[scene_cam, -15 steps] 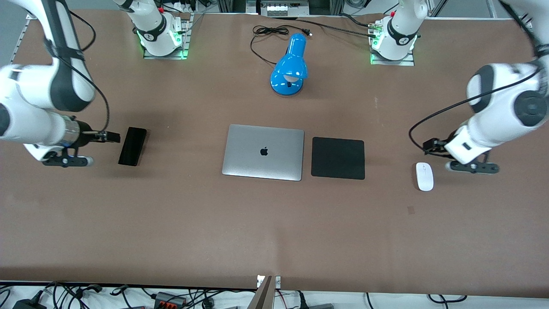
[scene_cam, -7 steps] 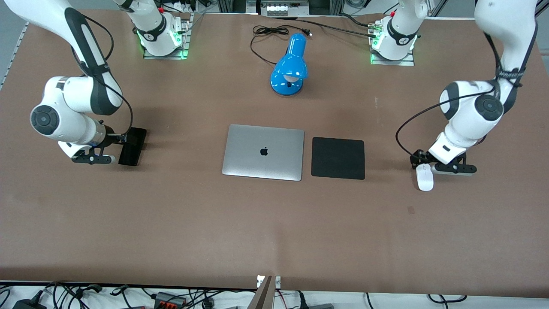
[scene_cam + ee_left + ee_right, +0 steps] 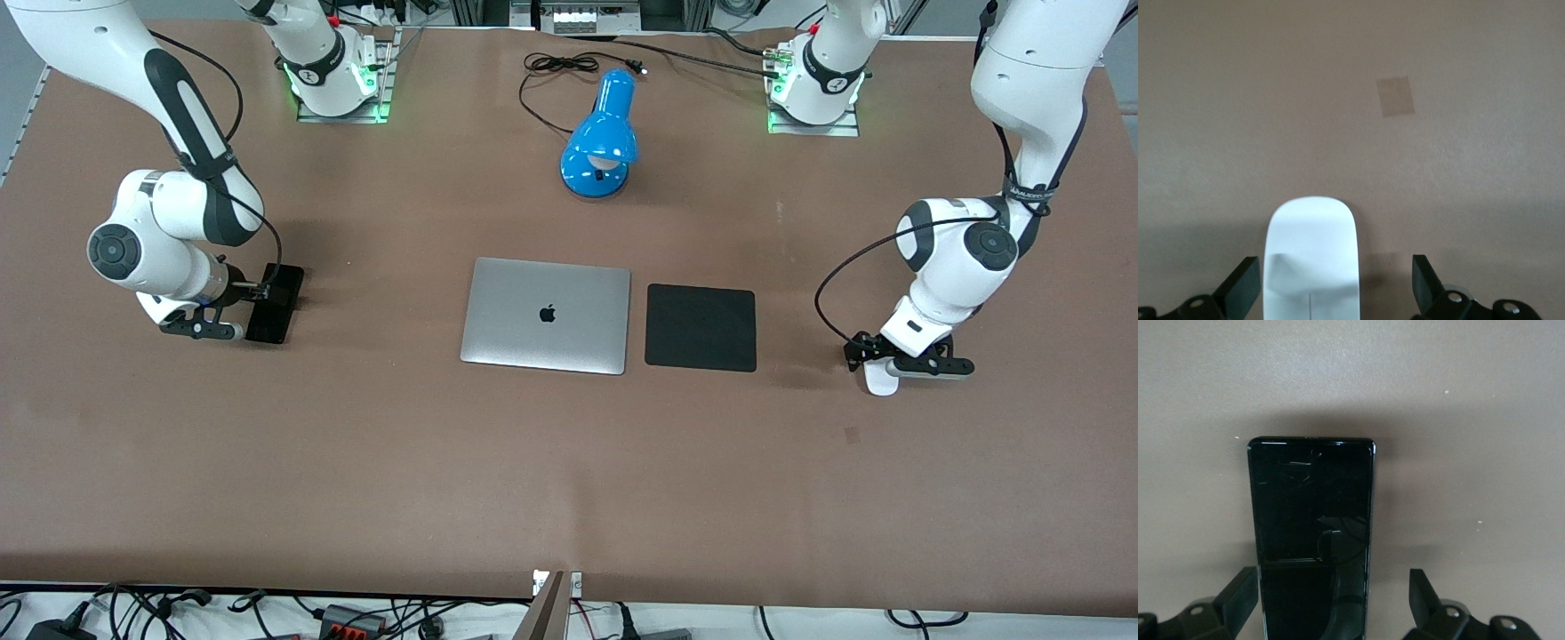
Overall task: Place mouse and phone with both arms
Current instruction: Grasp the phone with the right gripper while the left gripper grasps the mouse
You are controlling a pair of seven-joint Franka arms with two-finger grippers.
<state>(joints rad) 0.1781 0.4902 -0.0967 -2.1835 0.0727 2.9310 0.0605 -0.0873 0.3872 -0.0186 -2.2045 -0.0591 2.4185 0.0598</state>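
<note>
The white mouse [image 3: 881,384] lies on the brown table near the left arm's end. My left gripper [image 3: 865,353] is low over it, partly hiding it. In the left wrist view the mouse [image 3: 1313,253] sits between the open fingers of the left gripper [image 3: 1336,280], close to one finger and apart from the other. The black phone [image 3: 281,307] lies flat near the right arm's end. My right gripper [image 3: 256,295] is low over it. In the right wrist view the phone [image 3: 1313,520] lies between the open fingers of the right gripper [image 3: 1331,590], nearer to one finger.
A closed silver laptop [image 3: 545,316] lies mid-table with a black mouse pad [image 3: 701,327] beside it, toward the left arm's end. A blue desk lamp [image 3: 603,133] with a black cable stands near the bases. A small dark patch [image 3: 852,435] marks the table near the mouse.
Both arms swung in from the table's ends and came down. The left gripper now straddles the mouse and the right gripper straddles the phone. Mouse and phone have not moved.
</note>
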